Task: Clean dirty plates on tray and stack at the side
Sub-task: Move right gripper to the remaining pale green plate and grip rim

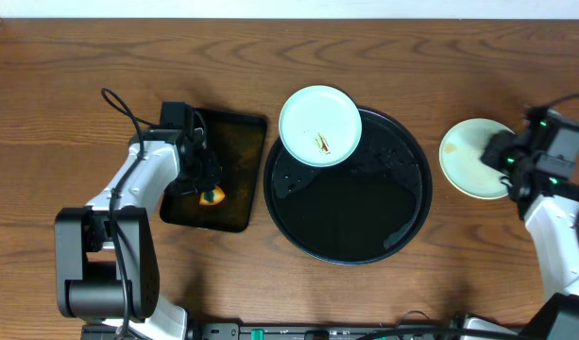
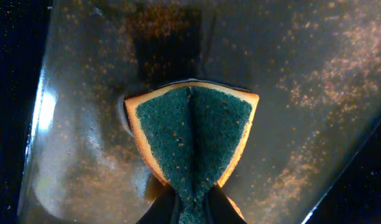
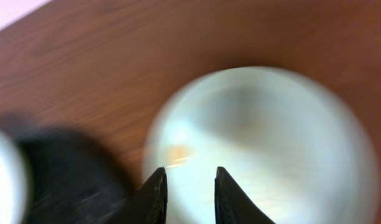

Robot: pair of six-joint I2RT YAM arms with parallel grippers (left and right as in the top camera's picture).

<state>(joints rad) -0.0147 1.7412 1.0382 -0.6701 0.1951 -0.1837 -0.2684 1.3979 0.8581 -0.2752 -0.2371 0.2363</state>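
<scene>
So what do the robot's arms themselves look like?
Both arms have white rounded links and black joints. The left arm carries a looping black cable; the right arm shows small green lights at its wrist. The jaws are black and tapered.

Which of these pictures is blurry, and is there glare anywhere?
Right wrist view: blurred throughout, the pale plate and table both soft. Left wrist view: sharp on the sponge, glare on the small tray. Overhead view: crisp, evenly lit.
</scene>
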